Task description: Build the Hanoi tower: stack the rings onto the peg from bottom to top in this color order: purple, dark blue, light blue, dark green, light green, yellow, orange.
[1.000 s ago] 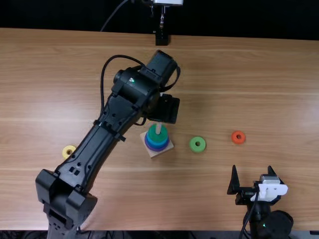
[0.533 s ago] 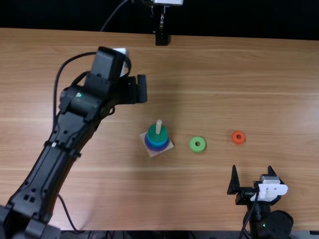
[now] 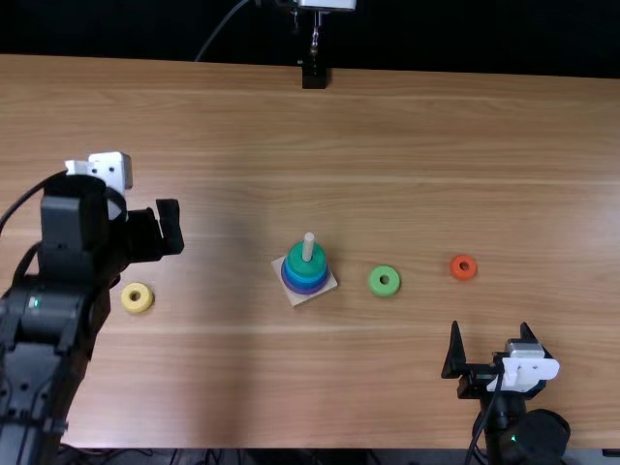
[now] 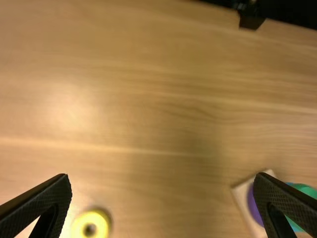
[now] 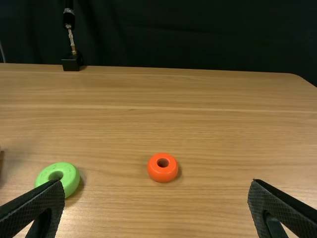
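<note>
Near edge, right of the middle: the right gripper (image 3: 490,334) hangs over the wooden table (image 3: 436,136), its two fingers spread wide. Our right wrist view agrees, one finger at each side.

A bit farther out, on the left, we find the yellow ring (image 3: 145,301) flat on the wood. Next out, right of the middle, the light green ring (image 3: 375,283), also flat.

Near the middle we have the pale square base (image 3: 295,299), set at an angle. Its peg (image 3: 309,248) carries the stack: purple ring (image 3: 294,288) lowest, blue above it (we can't tell how many rings), dark green ring (image 3: 308,265) on top. The peg's tip stands clear of the green. Out to the right, well apart, lies the orange ring (image 3: 471,272), flat.

Just beyond the yellow ring, we note the left gripper (image 3: 158,232) above the table, fingers wide apart.

Far edge: a black block (image 3: 314,76).
</note>
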Tool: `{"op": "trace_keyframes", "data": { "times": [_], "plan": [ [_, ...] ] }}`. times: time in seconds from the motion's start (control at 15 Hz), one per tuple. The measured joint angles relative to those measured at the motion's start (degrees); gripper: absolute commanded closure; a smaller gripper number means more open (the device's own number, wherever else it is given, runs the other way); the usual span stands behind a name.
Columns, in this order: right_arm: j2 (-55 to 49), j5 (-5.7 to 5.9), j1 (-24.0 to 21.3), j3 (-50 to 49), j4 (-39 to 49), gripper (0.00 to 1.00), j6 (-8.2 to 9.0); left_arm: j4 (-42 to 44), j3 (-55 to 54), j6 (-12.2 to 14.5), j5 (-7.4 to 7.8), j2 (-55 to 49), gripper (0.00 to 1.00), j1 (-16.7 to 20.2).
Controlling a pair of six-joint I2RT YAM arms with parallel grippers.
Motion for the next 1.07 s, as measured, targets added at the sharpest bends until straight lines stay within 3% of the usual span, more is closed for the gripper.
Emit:
{"op": "trace_keyframes", "data": {
  "times": [0.13, 0.27, 0.67, 1.07],
  "plan": [
    [0.00, 0.00, 0.00, 0.00, 0.00, 0.00, 0.00, 7.23, -8.83, 4.68, 0.13, -7.82, 0.00, 0.04],
    [0.00, 0.00, 0.02, -0.02, 0.00, 0.00, -0.02, 10.67, -17.77, 6.58, 0.09, -15.98, 0.00, 0.07],
    [0.00, -0.02, 0.02, -0.02, 0.02, 0.00, -0.02, 17.09, -43.69, 8.13, 0.04, -44.57, 0.00, 1.62],
    [0.00, 0.00, 0.00, 0.00, 0.02, 0.00, -0.02, 16.72, -57.27, 8.15, 0.20, -59.84, 0.00, 1.79]
  ]
}}
